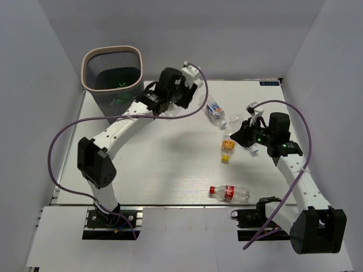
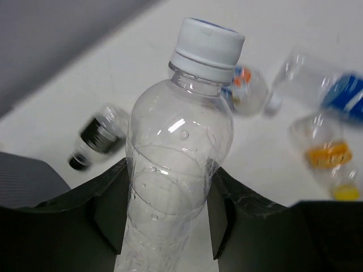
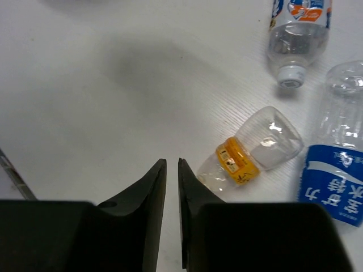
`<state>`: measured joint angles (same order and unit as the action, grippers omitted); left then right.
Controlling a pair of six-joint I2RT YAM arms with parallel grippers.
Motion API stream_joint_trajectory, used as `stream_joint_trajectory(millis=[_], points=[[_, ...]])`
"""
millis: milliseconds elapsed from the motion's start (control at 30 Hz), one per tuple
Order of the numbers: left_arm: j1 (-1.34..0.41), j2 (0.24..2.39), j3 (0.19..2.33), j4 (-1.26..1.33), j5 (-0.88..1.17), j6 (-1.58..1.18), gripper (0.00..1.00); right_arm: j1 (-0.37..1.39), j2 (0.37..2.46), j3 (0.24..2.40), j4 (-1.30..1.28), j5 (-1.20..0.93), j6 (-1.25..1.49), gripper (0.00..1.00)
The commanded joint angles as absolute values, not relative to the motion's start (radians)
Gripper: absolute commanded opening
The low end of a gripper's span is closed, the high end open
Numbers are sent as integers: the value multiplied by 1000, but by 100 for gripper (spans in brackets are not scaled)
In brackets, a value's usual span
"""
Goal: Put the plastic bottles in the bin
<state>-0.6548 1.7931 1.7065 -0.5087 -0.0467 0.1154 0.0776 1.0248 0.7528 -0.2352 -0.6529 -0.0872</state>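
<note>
Nearest the arm bases on the bench (image 1: 159, 170) there's a red-label bottle (image 1: 228, 192) on its side, red cap, well apart from everything else. Next back is the right gripper (image 3: 171, 164), pinched nearly together with only a thin slit between the fingers and nothing in it. Just beside its tip lies the orange-label bottle (image 3: 252, 150), clear, squashed, with a yellow cap. Next to that one is a blue-label bottle (image 3: 334, 175), clear and lying flat. Past both sits a white-capped bottle (image 3: 298, 34) with a blue and orange label. Those three crowd close together, though I can't tell if any actually touch.

Further back, the left gripper (image 2: 170, 170) is clamped on a clear bottle (image 2: 176, 141) (pale cap, dented sides, no label I can see), held up off the bench just beside the bin. Below it lies a black-label bottle (image 2: 95, 139) with a black cap, which the left arm hides in the top view.

Count: six bottles showing, five lying down and one held. One bin (image 1: 113, 99) stands in the far left corner, dark mesh with a pale rim. Something green shows through the mesh, can't tell what.
</note>
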Motion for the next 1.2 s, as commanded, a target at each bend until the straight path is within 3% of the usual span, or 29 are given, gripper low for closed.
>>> stream_joint_trajectory(millis=[0,233,367,600,700,733,800,833,867,1167], points=[[-644,1709,1847,-497,-106,75,16,69,994,741,-173,-569,-84,15],[-595,1723,2082,-402,-380,19,16,64,1008,747,-169,-541,-100,15],[-542,1712,2101,-282,-572,5,0,66,1023,749,-149,-546,-112,15],[-422,1758,2161,-296,-742,12,2,64,1054,761,-137,-545,-140,17],[-367,1779,2172,-334,-776,12,25,64,1066,756,-121,-546,-138,19],[-341,1796,2181,-351,-776,-4,45,64,1071,759,-114,-549,-140,28],[-319,1818,2192,-432,-776,-40,71,63,1088,776,-100,-542,-138,55],[-308,1827,2192,-458,-766,-75,91,64,1119,781,-89,-538,-137,81],[-290,1836,2192,-483,-744,-96,98,63,1132,805,-84,-535,-140,88],[-258,1746,2077,-488,-518,-77,100,113,1559,1205,-179,-540,-258,90]])
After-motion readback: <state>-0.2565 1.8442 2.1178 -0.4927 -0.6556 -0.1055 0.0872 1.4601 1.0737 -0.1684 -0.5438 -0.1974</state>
